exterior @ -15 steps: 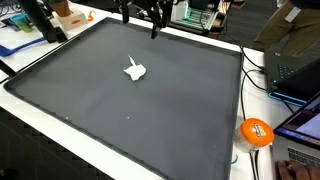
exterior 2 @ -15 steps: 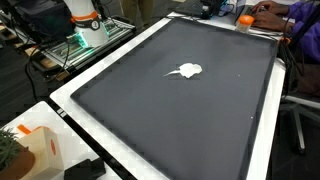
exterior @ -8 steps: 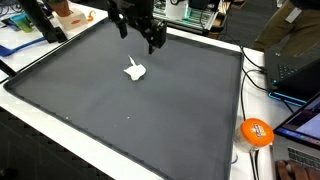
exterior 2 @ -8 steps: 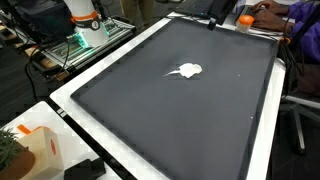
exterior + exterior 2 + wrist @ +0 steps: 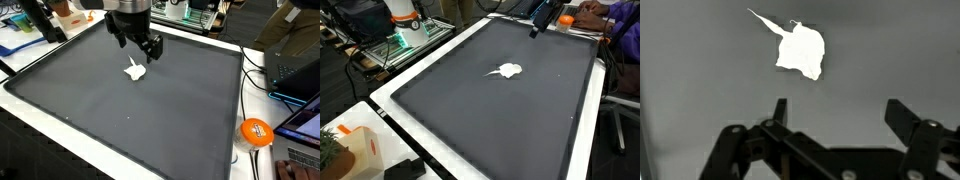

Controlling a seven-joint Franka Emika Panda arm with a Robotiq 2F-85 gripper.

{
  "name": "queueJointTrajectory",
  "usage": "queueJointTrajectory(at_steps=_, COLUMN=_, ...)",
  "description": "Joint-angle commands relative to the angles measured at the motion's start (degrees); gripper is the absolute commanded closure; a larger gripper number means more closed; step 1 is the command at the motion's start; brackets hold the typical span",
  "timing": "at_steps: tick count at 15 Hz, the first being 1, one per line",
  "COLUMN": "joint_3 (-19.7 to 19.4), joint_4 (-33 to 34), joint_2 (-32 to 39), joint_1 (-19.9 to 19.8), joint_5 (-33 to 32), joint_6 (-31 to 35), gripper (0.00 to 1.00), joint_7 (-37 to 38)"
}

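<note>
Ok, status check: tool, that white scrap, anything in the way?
Tool open, empty, above the dark mat. White scrap lies on the mat, untouched, apart from the tool. Nothing between them.

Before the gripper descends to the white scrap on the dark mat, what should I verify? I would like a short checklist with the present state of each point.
1. Gripper open wide: ok.
2. White scrap fully in the wrist view: ok.
3. Scrap centred in the gripper's opening: not ok; it lies ahead and to one side.
4. Gripper clear of the scrap, no contact: ok.
5. Dark mat beside the scrap bare of other things: ok.
6. Scrap thick enough to pinch: cannot tell.
</note>
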Motion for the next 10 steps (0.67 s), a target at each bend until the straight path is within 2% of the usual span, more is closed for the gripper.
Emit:
queueJointTrajectory(at_steps=1, joint_3=-0.9, joint_4=6.97, joint_2=5.07, joint_1=0.02, joint_5=3.43, joint_6=-4.07, gripper=0.0, joint_7=-2.54)
queueJointTrajectory(at_steps=6, joint_3=-2.24, joint_4=16.76, joint_2=12.55, joint_1=0.51, joint_5=3.61, joint_6=-8.15, gripper=0.0, joint_7=-4.54)
queueJointTrajectory(at_steps=10, joint_3=-3.65, joint_4=26.98, joint_2=19.97, joint_1=1.66, joint_5=3.07, joint_6=-17.58, gripper=0.0, joint_7=-3.61)
